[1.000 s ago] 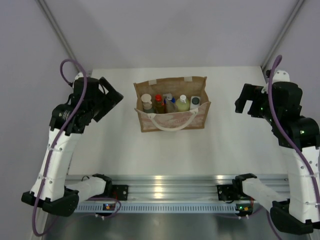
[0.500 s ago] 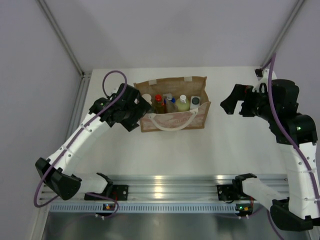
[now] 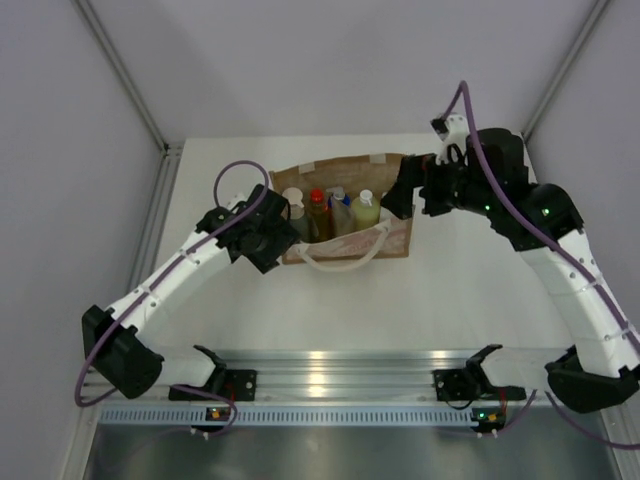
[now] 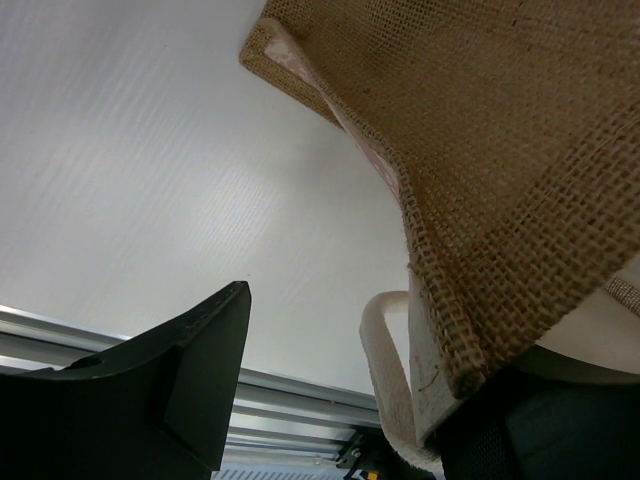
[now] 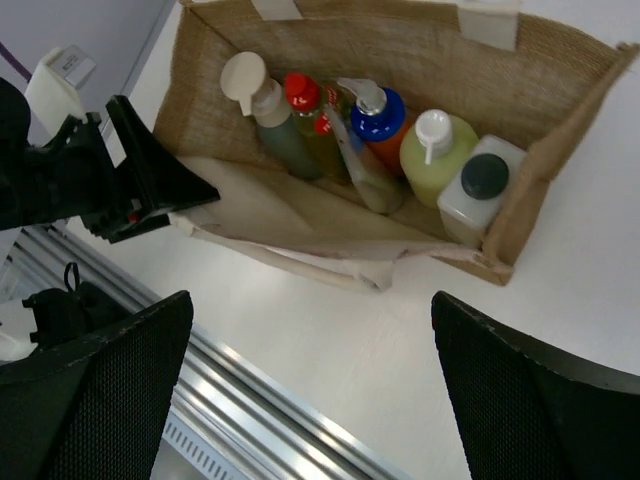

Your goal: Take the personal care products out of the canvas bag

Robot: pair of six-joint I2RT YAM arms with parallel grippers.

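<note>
Found the bag [image 3: 345, 238] standing open-topped in the middle of the table [image 3: 300, 310], with a white rope handle [image 3: 340, 262] drooping over its near side. Counted six products inside, in a row from left to right:

- a grey cylinder with a pale cap [image 5: 262, 100]
- an amber bottle with a red cap [image 5: 305, 115]
- a flat sachet [image 5: 355, 170] leaning among the bottles
- an orange bottle with a blue top [image 5: 378, 118]
- a pale-yellow bottle with a white cap [image 5: 432, 150]
- a white square bottle with a dark cap [image 5: 478, 185] at the right end

Saw the left gripper [image 3: 283, 238] at the bag's left end, jaws open. Noted a top corner of the cloth between its fingers, close against one of them, and the other finger [image 4: 190, 370] well apart from the cloth. Saw the right gripper [image 3: 402, 195] hanging above the bag's right end, jaws spread wide and holding nothing.
</note>
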